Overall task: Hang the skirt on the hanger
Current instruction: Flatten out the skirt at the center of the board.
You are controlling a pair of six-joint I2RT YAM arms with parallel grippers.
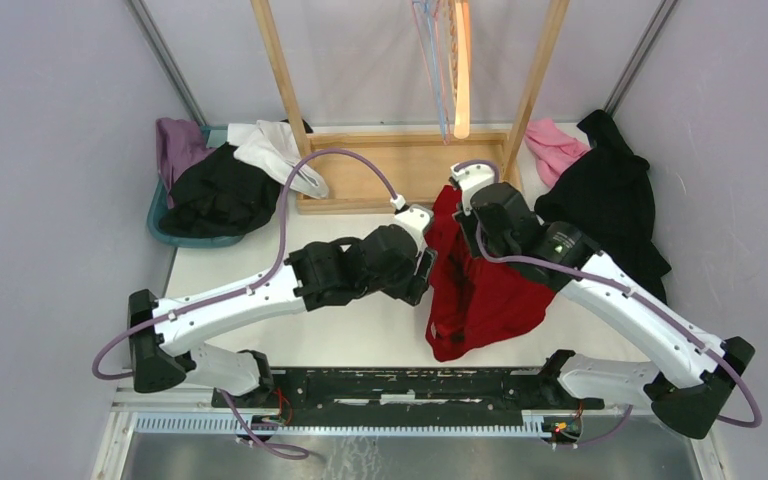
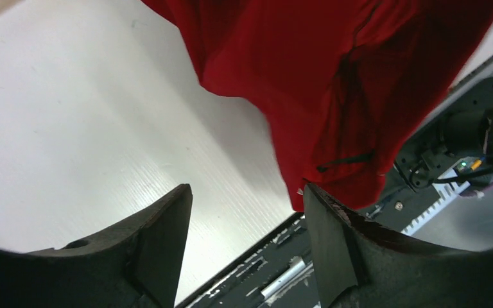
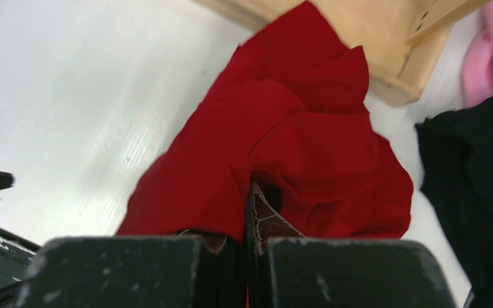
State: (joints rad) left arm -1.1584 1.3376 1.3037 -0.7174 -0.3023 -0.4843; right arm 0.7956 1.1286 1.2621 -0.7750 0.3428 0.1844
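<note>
**Desk:** Stock list, left to right, please.

**Operator:** Far left corner of the table (image 1: 360,318): one teal bin (image 1: 156,218), holding a purple garment (image 1: 178,145), a black heap (image 1: 220,190) and a white garment (image 1: 272,150) that spills over its right rim.

**Desk:** Left arm?

**Operator:** I count the left gripper (image 2: 247,196) at the table's middle with its fingers spread and nothing between them. In its wrist view the skirt's edge lies at the tip of one finger; I cannot tell whether it touches.

**Desk:** Far edge?

**Operator:** One wooden rack (image 1: 400,165), base flat on the table, two posts rising. One orange hanger (image 1: 461,70) hangs between the posts, with thinner pale ones beside it.

**Desk:** The skirt?

**Operator:** One red skirt (image 1: 480,290), crumpled, at the middle of the table, running from the rack's base toward the near edge. It is not on the hanger. My right gripper (image 3: 247,224) has its fingers pressed together, pinching a fold of the skirt's end nearest the rack.

**Desk:** Right side?

**Operator:** Far right corner: one pink garment (image 1: 552,145), then one black garment (image 1: 610,195) spread along the right edge.
</note>
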